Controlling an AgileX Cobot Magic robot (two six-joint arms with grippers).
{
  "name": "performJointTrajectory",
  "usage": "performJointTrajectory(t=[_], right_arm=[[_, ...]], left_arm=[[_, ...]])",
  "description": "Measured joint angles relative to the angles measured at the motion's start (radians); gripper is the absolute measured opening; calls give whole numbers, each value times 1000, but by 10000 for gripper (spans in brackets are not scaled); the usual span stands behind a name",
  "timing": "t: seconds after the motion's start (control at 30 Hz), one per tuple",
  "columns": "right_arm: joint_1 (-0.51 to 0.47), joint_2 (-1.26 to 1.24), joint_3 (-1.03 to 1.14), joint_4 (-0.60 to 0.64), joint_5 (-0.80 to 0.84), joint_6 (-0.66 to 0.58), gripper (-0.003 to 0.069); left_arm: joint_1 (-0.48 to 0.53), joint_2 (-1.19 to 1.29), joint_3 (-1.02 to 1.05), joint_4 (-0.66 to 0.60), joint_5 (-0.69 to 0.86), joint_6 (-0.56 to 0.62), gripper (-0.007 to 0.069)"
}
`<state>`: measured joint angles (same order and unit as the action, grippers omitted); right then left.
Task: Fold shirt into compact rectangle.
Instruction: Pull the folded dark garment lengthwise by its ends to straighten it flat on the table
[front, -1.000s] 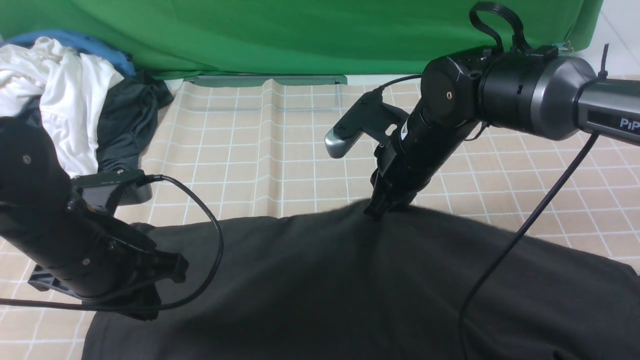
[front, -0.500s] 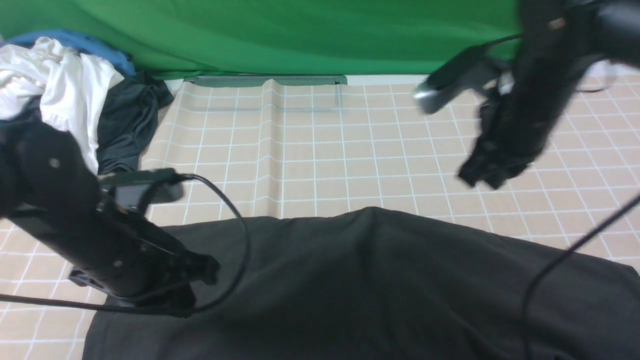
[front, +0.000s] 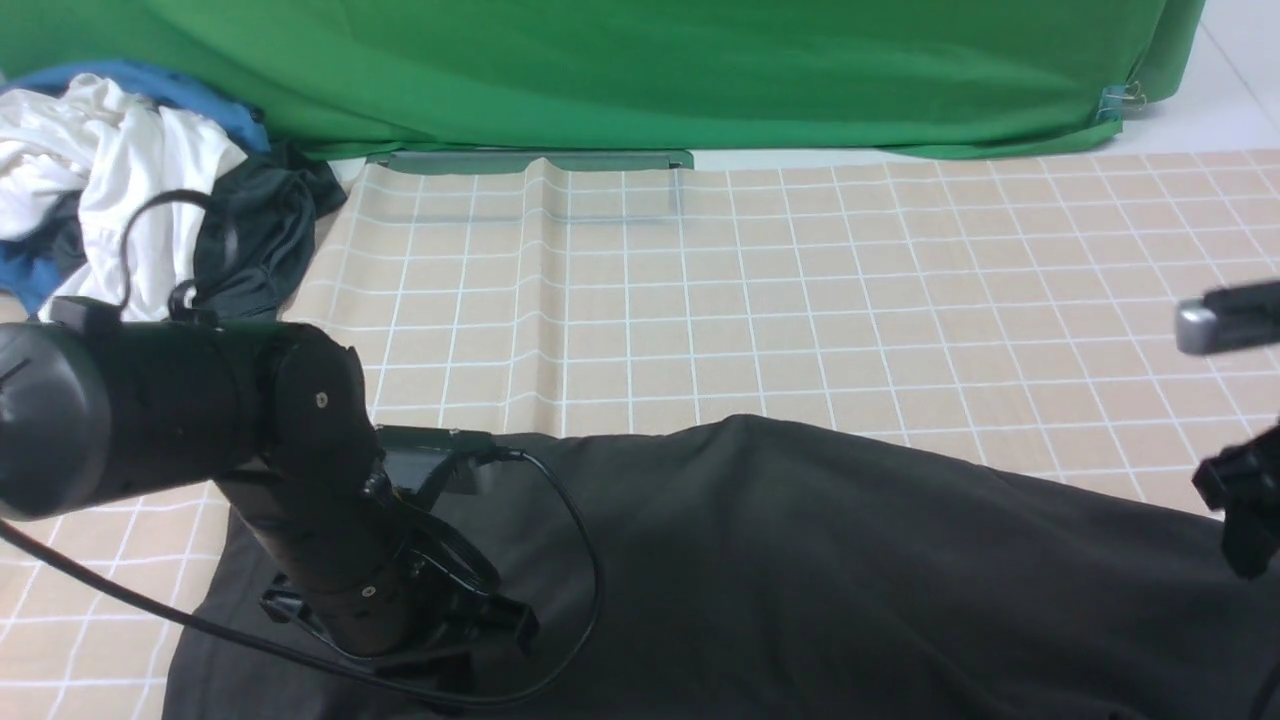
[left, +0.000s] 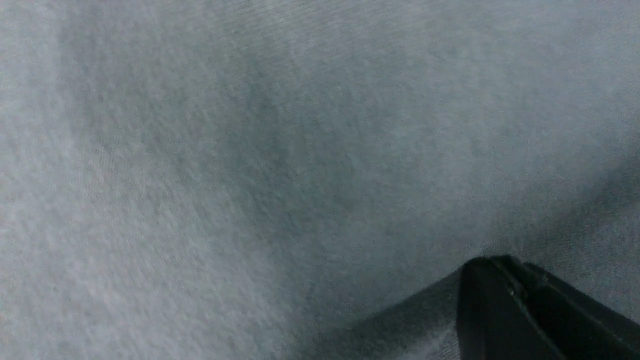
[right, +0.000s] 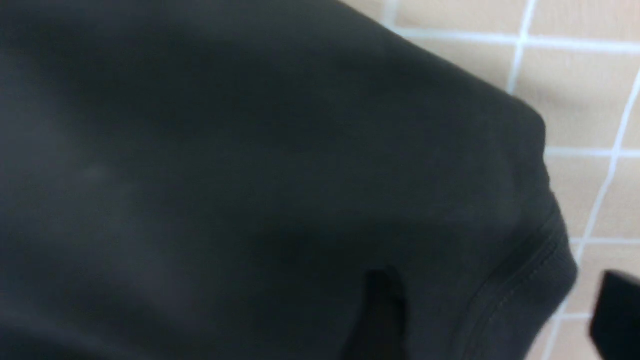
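Shirt (front: 800, 560), black, spread on checked cloth (front: 700, 300): an early fold is judged in hand; left gripper (left: 507, 285) rested on its left part, jaws together; right gripper (right: 497, 310) parted astride a hemmed corner, to be pinched next.

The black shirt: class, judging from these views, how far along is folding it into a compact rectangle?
Done: little; the shirt lies spread wide over the checked cloth, no compact rectangle yet. In hand: the left claw is shut low on its left part; the right claw stands open astride a hemmed corner. Left: the folds themselves.
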<state>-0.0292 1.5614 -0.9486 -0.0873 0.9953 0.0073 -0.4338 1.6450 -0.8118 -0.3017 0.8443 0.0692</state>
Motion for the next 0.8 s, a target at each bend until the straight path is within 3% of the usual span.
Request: performJointTrajectory(t=[0.07, 0.17, 0.43, 0.53, 0.63, 0.67, 0.8], right_arm=[[-37, 0, 37, 2, -46, 14, 621], [-73, 1, 55, 3, -86, 24, 628], [-107, 82, 58, 21, -189, 17, 523], [-107, 121, 59, 37, -192, -7, 393], [-108, 125, 59, 39, -199, -14, 145], [-108, 125, 58, 40, -201, -19, 103], [-108, 125, 25, 33, -190, -36, 90]], left_arm=[[0, 3, 0, 0, -5, 0, 18], [0, 3, 5, 0, -16, 0, 18], [0, 0, 21, 1, -35, 0, 18], [0, -1, 21, 1, -35, 0, 18], [0, -1, 21, 2, -35, 0, 18], [0, -1, 21, 2, -35, 0, 18], [0, -1, 21, 3, -35, 0, 18]])
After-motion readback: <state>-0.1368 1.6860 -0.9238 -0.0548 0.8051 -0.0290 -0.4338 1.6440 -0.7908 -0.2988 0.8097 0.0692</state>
